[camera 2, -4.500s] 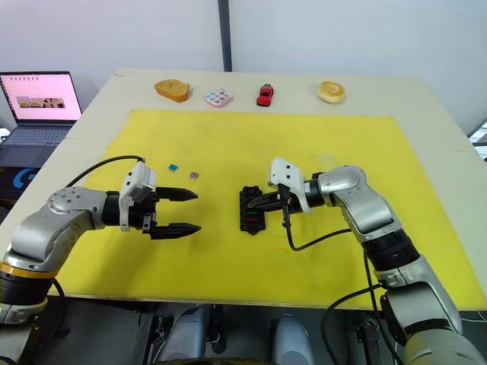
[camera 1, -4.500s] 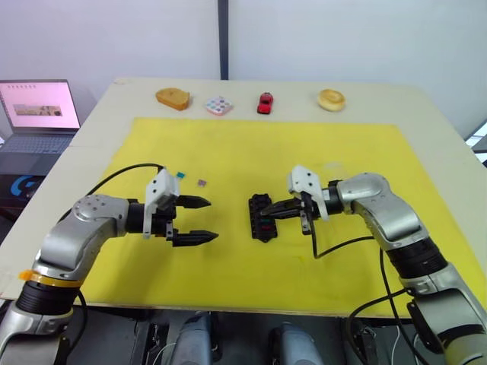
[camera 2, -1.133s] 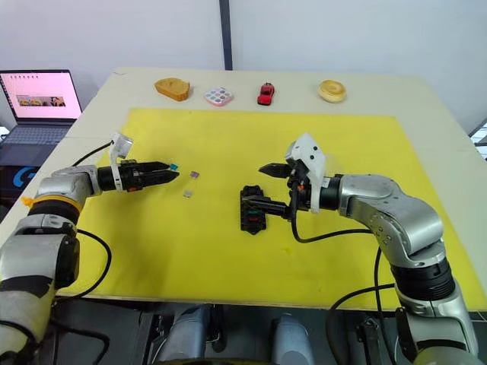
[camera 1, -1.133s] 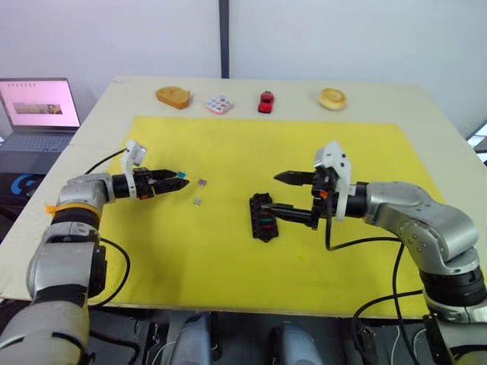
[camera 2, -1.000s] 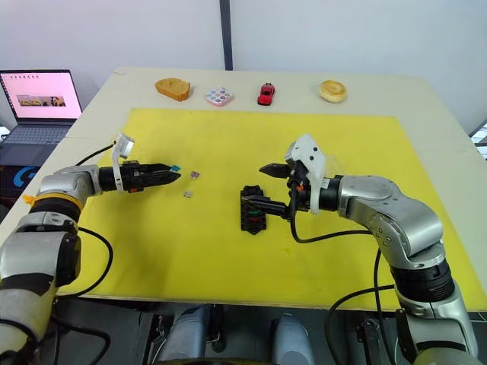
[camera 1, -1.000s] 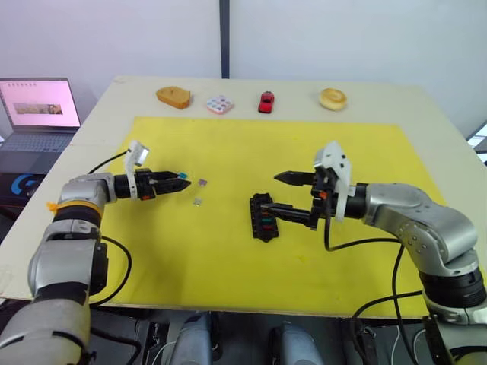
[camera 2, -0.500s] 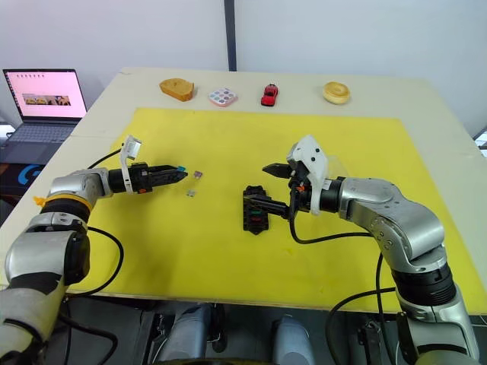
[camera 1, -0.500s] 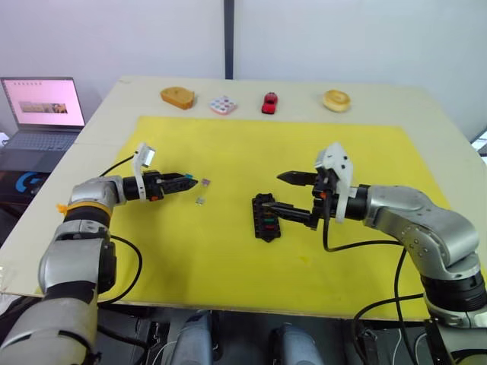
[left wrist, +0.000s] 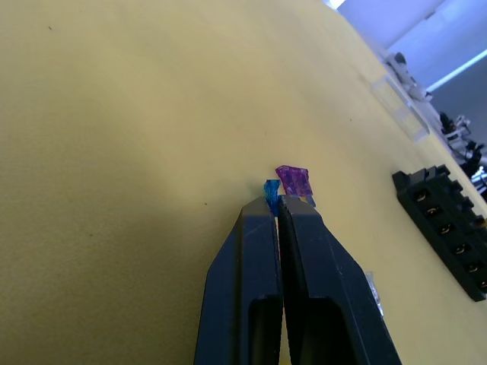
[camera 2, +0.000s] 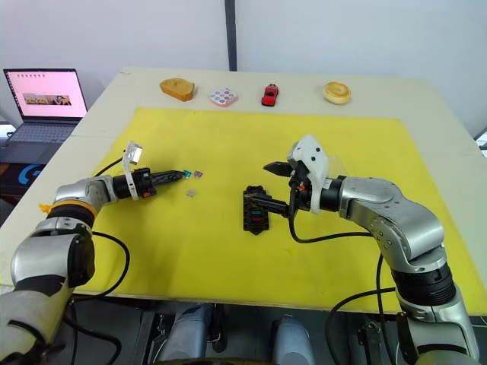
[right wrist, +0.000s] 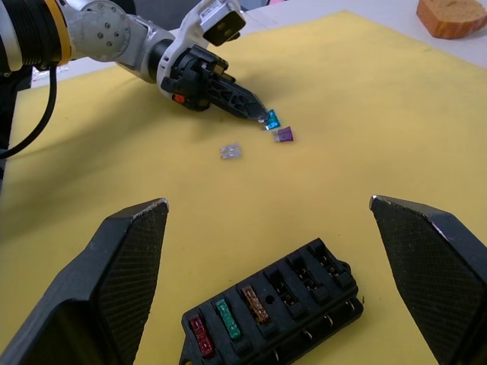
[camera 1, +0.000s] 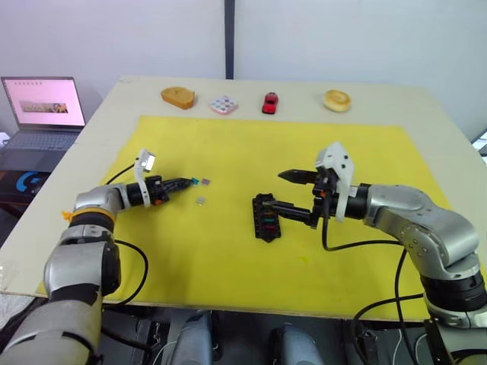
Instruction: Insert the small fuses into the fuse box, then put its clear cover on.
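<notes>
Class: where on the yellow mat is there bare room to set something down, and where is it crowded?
Bare: the mat nearer than the fuse box, and its far strip. Crowded: by the left gripper, with teal, purple and grey fuses.

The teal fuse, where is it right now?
The teal fuse is pinched at the tips of the left gripper, on the robot's left side of the yellow mat, right beside the purple fuse and well left of the fuse box.
</notes>
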Controlling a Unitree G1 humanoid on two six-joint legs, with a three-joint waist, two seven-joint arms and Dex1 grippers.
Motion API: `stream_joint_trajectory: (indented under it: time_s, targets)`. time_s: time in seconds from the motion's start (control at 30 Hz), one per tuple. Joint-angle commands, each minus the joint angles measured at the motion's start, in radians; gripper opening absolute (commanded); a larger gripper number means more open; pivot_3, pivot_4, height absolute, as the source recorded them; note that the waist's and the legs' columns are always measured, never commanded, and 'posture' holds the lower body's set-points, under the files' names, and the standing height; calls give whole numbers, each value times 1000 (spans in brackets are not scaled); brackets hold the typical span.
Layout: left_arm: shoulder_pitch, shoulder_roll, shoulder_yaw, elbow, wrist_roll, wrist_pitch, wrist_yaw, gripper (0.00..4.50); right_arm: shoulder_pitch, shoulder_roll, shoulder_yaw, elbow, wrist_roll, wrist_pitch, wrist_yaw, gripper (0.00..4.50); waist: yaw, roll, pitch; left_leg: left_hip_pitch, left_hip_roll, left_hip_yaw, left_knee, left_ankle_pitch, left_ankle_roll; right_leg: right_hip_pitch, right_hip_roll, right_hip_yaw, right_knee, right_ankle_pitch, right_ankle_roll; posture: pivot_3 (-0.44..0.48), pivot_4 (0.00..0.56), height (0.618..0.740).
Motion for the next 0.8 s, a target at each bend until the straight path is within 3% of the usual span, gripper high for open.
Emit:
stream_joint_trajectory:
  time_s: [0.03, 0.3, 0.43, 0.63, 0.8]
  targets:
    - [23, 29, 15, -31, -17, 38, -26, 49, -9, -1, -14, -16, 4, -14, -2, 4500, -2, 0, 0, 0, 0, 0, 0, 0, 0, 0, 0, 0, 0, 0, 0, 0, 150, 740]
    - [83, 114, 90, -321, -160, 221, -90, 49, -79, 49, -79, 20, 125, 100, -44, 4500, -23, -1, 1, -1, 1, 0, -1, 2, -2, -2, 1, 0, 2, 0, 0, 0, 150, 740]
    - [151, 131, 142, -589, -289, 377, -58, 49, -165, 87, -123, 81, 217, 157, -55, 4500, -19, -1, 1, -2, 1, 0, -1, 2, -3, -2, 0, 0, 3, 0, 0, 0, 150, 740]
    - [151, 51, 205, -948, -512, 571, 84, 49, -368, 163, -114, 218, 290, 234, -84, 4500, -16, -1, 1, -2, 1, -1, -1, 2, -3, -1, 0, 0, 3, 0, 0, 0, 150, 740]
    - [117, -1, 171, -1098, -598, 595, 150, 49, -484, 208, -113, 319, 338, 307, -83, 4500, -20, -1, 1, -2, 1, -1, -1, 2, -3, -2, 0, 0, 3, 0, 0, 0, 150, 740]
